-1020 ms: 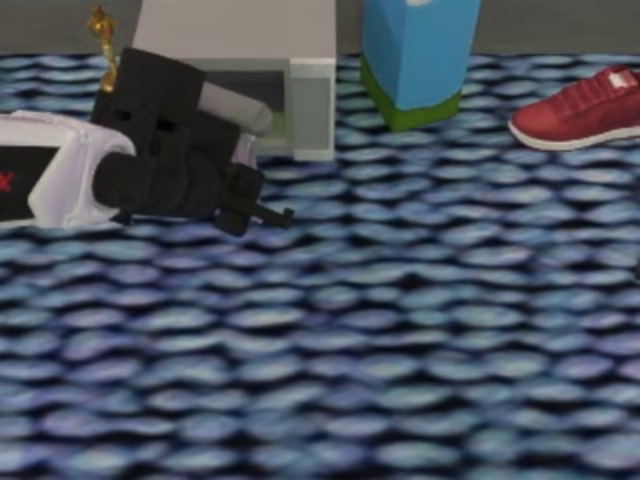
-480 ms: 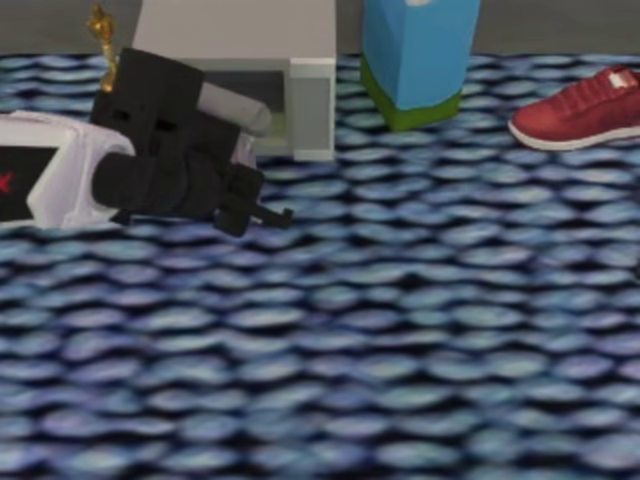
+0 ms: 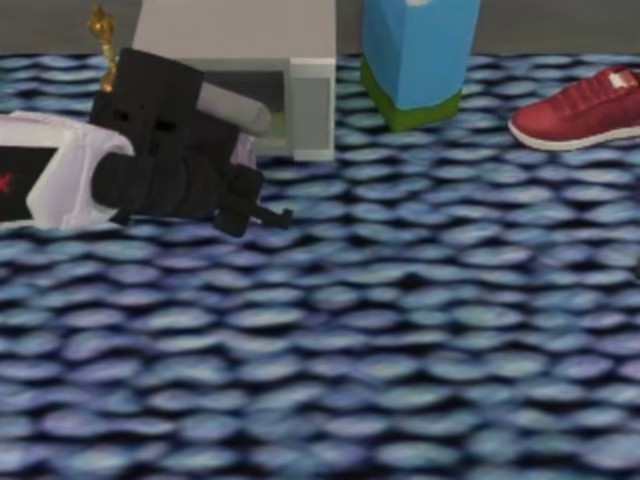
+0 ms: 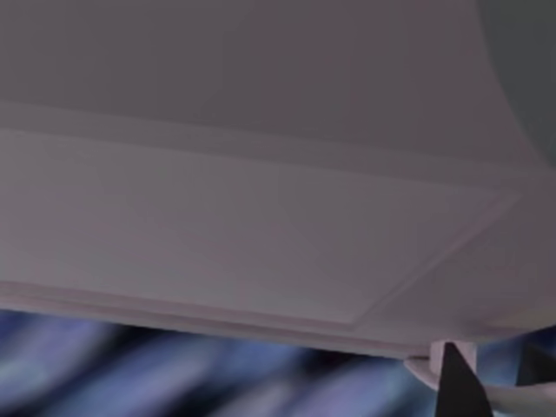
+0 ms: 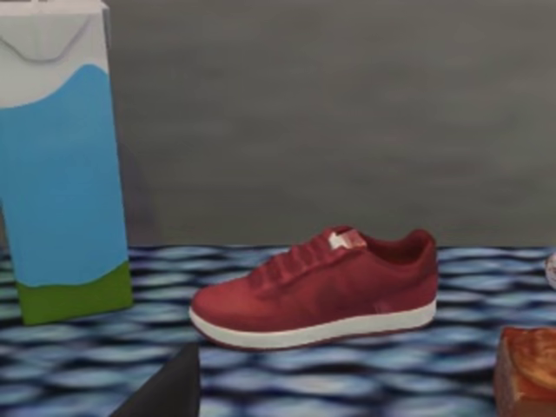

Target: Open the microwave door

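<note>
The microwave (image 3: 262, 45) is sitting at the far edge of the table, left of centre in the top view, w/ its front facing the near side. The microwave door (image 3: 238, 108) is already standing partly open: a grey slab angling out from the cavity, the pale greenish interior showing just beside the narrow control panel (image 3: 313, 105).

The left arm is working at that door. Its black wrist block is covering most of the opening, and the left gripper (image 3: 262, 212) is poking out toward the right over the blue woven table cover (image 3: 400, 330). In the left wrist view the door's pale frame (image 4: 261, 226) is filling nearly the whole picture, so the claw is sitting v. close under or against the panel; one dark fingertip (image 4: 456, 382) is showing at the edge. Whether the claw is wide, narrow or pinching the door edge — cannot tell.

The right arm is parked off to the right; its wrist view is looking at the red shoe (image 5: 321, 291) and the blue-and-green carton (image 5: 61, 174), w/ only a dark finger corner in frame.

Judged step: mid-swing, door part open, not yet fully. Next move probably calls for carrying the door edge on an arc about its hinge, away from the cavity, w/o dragging the whole microwave or bumping the gold figurine (image 3: 102, 35) just beside the arm.
</note>
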